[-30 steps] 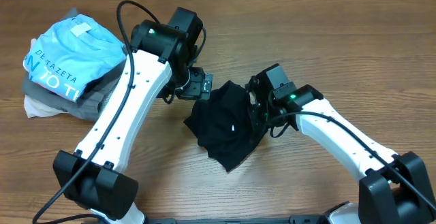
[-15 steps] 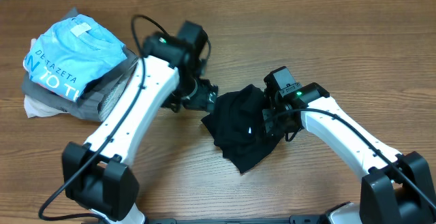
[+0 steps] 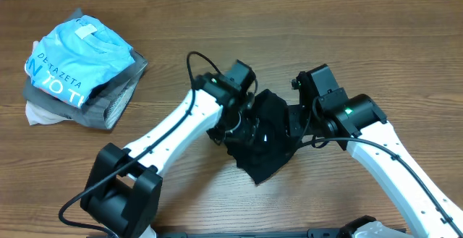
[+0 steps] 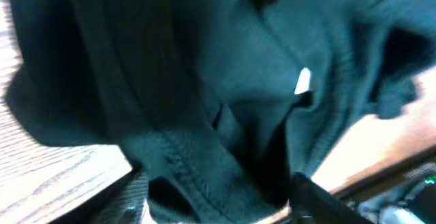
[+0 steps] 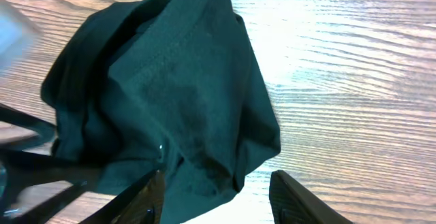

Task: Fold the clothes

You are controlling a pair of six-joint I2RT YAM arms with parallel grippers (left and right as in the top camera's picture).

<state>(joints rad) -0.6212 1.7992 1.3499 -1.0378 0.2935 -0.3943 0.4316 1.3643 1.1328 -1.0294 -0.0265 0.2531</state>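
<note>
A crumpled black garment (image 3: 262,155) lies at the table (image 3: 376,35) centre, the left pincer (image 4: 212,197) and right pincer (image 5: 218,200) both partly open astride its folds. Folded clothes (image 3: 76,68) sit stacked near the far left corner.

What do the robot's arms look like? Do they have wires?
Both the left arm and the right arm are smooth white tubes with chunky black joints. A thin black cable loops off the left one, and each has a tiny green light. The right arm's fingers are black.
</note>
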